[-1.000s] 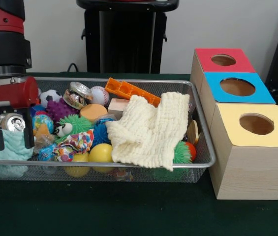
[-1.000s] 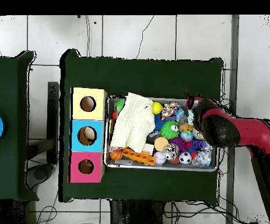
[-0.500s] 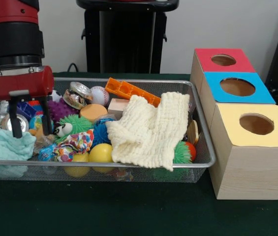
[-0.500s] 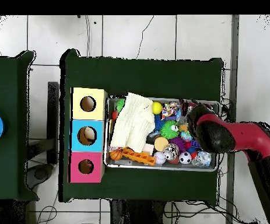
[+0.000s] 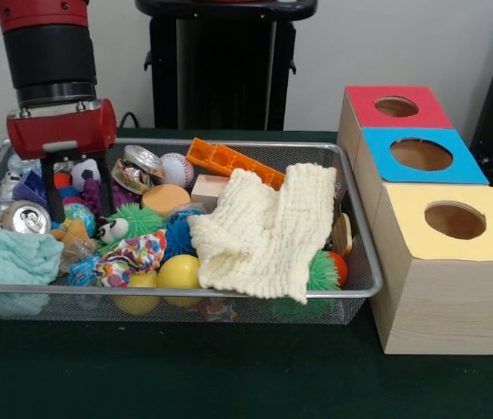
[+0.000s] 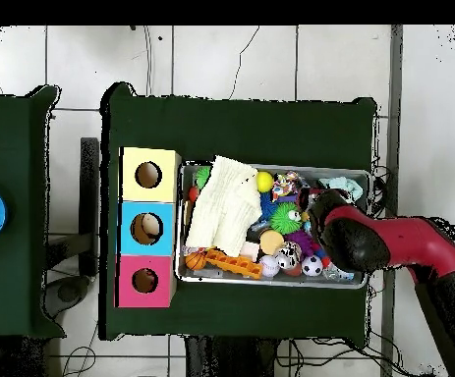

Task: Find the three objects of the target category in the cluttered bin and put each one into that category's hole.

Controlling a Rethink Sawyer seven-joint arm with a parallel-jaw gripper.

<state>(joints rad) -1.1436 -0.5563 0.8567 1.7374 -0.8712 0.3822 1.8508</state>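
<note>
Red-and-black arm's gripper hangs over the left end of the wire mesh bin, its two black fingers parted with nothing between them, tips above the toys. Nothing carried.

The target category isn't stated, so I can't say which items count. The silver crushed can lies just left of the gripper, beside the pale teal cloth; a second shiny crumpled can sits further back near the white baseball.

Bin looks full: cream knitted cloth draped over the right half, orange plastic block at the back, yellow ball in front.

In the overhead view the blue-topped box's hole seems to show something pale inside; the red hole and yellow hole look dark. So at most one deposit, probably two or more left. Search phase, no grasp yet.
</note>
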